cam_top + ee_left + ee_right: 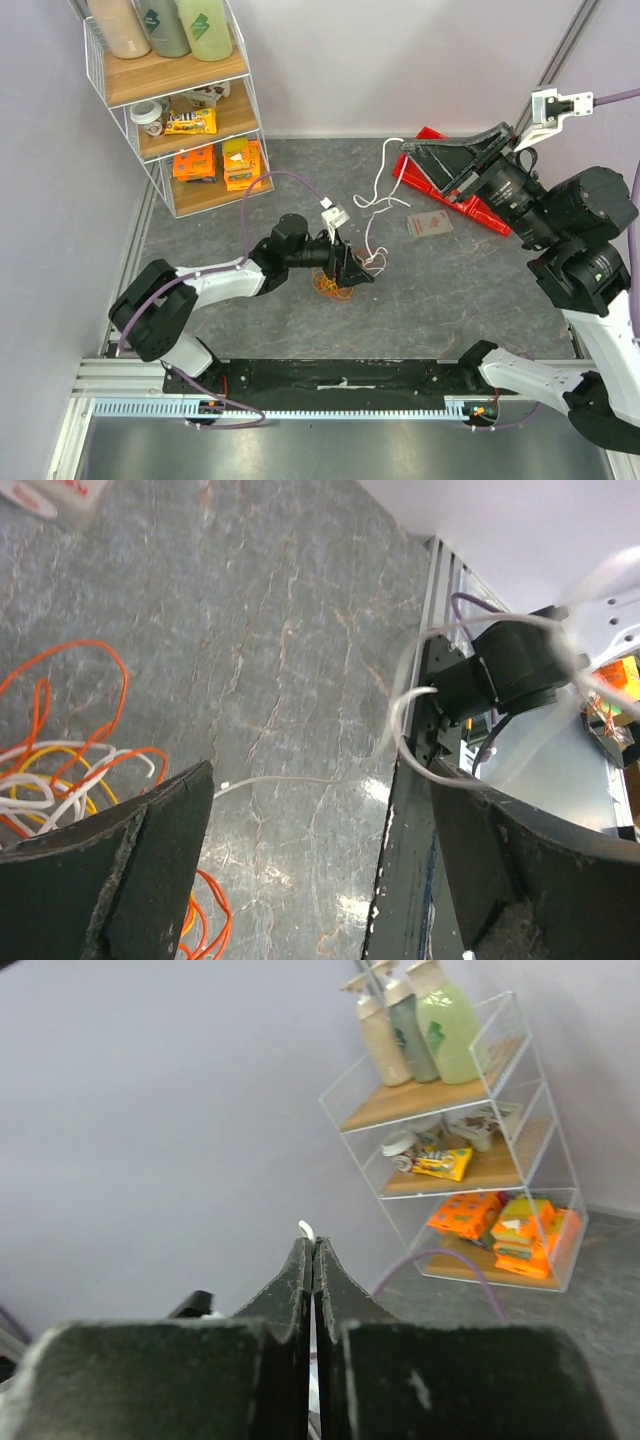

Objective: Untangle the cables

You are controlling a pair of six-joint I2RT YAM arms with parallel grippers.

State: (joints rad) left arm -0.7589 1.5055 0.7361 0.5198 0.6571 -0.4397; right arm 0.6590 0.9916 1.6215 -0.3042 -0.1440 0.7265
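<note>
Grey desk [470,290] is carrying the tangled cables [322,287] centrally; left jaws are hanging wide over them, right jaws pinching a white cable [382,168] aloft. Next, taking one orange loop alone looks wisest.

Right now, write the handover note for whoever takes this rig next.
Left gripper: open, low over the table, holding nothing.
Right gripper: shut on a white cable, raised at the far right.
Cables: tangle of orange, yellow and white loops lies mid-table beside the left fingers; the white cable runs down toward it.
Done: one strand partly drawn out. Left: separate the rest.
</note>
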